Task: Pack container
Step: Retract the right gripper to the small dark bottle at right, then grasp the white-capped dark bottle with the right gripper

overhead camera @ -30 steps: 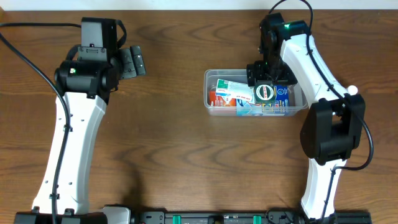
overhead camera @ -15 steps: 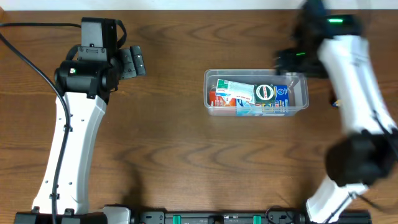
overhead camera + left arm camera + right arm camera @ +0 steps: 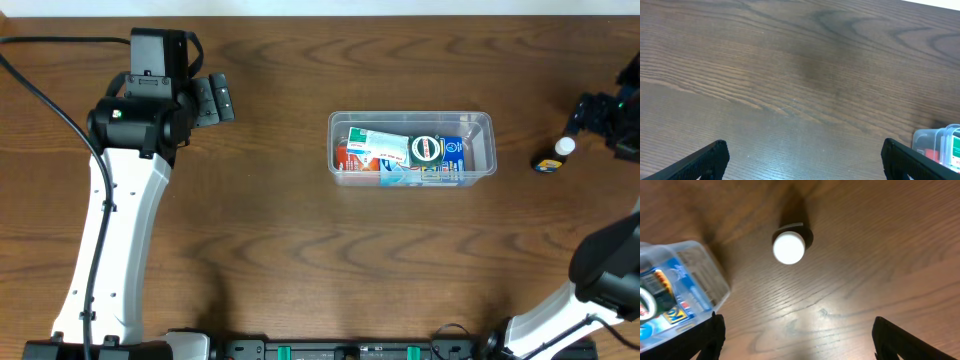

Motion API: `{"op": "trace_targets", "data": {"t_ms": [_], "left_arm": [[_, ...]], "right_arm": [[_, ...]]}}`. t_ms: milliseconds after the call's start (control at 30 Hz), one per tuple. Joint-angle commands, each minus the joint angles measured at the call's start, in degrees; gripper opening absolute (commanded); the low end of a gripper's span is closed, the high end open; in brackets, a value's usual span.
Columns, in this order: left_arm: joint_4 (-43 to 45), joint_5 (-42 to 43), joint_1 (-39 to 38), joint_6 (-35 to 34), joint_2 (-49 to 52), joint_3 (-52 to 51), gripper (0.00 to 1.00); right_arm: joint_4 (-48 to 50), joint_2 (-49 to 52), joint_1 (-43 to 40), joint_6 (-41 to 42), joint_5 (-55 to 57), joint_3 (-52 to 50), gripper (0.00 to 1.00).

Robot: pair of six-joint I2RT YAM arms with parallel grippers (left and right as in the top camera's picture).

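The clear plastic container (image 3: 411, 147) sits right of the table's middle and holds several small cartons and a round green-labelled tin (image 3: 425, 149). A small bottle with a white cap (image 3: 556, 156) stands on the table to its right; it also shows in the right wrist view (image 3: 789, 247). My right gripper (image 3: 600, 112) is open and empty, at the far right edge just beyond the bottle; the right wrist view (image 3: 799, 335) shows the bottle ahead of the fingers and a container corner (image 3: 687, 280) at left. My left gripper (image 3: 212, 100) is open and empty at far left, over bare wood (image 3: 800, 157).
The left arm's white links (image 3: 115, 230) run down the left side of the table. The right arm's dark base link (image 3: 610, 270) stands at the right edge. A corner of the container shows at the right of the left wrist view (image 3: 940, 145).
My right arm has swung from over the container out to the far right edge, leaving the round tin in the container. The left arm has not moved.
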Motion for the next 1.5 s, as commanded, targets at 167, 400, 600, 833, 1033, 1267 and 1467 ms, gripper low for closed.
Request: {"op": "trace_targets", "data": {"t_ms": [167, 400, 600, 833, 1033, 1267, 1467], "left_arm": [[-0.07, -0.68, 0.13, -0.94, 0.11, 0.04, 0.98], [-0.07, -0.68, 0.13, -0.94, 0.11, 0.04, 0.98], [-0.07, -0.68, 0.13, -0.94, 0.11, 0.04, 0.98], [-0.07, -0.68, 0.13, -0.94, 0.11, 0.04, 0.98], [-0.07, -0.68, 0.13, -0.94, 0.11, 0.04, 0.98], [-0.07, -0.68, 0.13, -0.94, 0.11, 0.04, 0.98], [-0.07, -0.68, 0.13, -0.94, 0.11, 0.04, 0.98]], "right_arm": [[6.86, 3.28, 0.22, -5.86, -3.85, -5.4, 0.88], [12.9, 3.78, 0.26, -7.48, -4.24, -9.77, 0.81], [18.53, 3.78, 0.28, -7.54, -4.24, -14.78, 0.77], [22.97, 3.78, 0.28, -9.44, -4.46, -17.62, 0.7], [24.72, 3.78, 0.28, -10.1, -4.46, -17.68, 0.62], [25.62, 3.78, 0.37, -10.08, -5.81, -17.68, 0.38], [25.38, 3.76, 0.37, -10.05, -5.97, -17.66, 0.29]]}}
